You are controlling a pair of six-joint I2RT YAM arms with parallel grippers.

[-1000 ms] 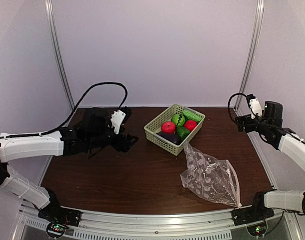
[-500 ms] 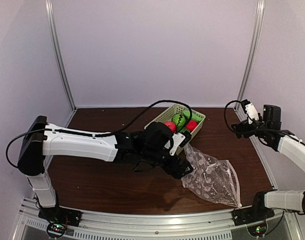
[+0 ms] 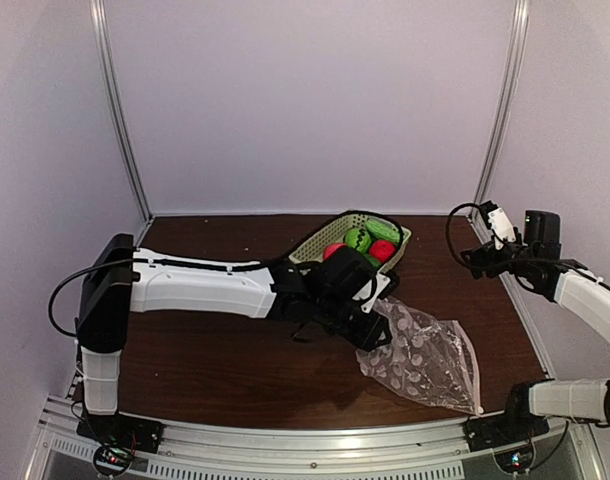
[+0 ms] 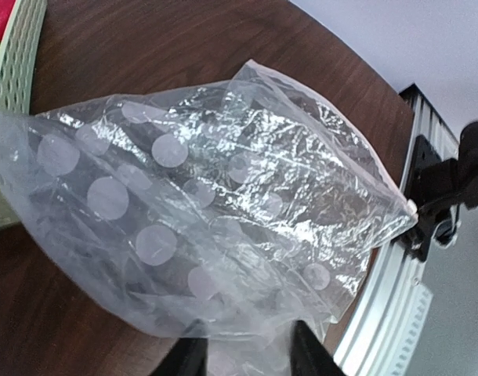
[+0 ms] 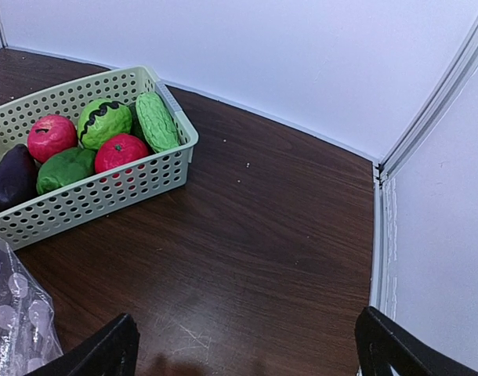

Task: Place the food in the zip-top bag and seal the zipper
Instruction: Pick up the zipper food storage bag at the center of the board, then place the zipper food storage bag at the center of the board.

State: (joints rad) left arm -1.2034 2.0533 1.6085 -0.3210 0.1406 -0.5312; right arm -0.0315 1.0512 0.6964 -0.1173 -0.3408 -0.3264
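Straddling zip-top bag (image 4: 223,196) edge on desk (image 3: 205,360): left fingers (image 3: 370,333) half-spread, grip unclear; right fingers (image 3: 477,260) wide, empty, aloft.

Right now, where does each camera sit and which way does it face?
Top external: above and behind the arms, looking down on the table; left arm and right arm show.
Left wrist: on that arm, facing the zip-top bag close up; left hand tips at bottom.
Right wrist: facing the basket of food and far corner; right hand tips in bottom corners.
Shared: all three show bag and basket.
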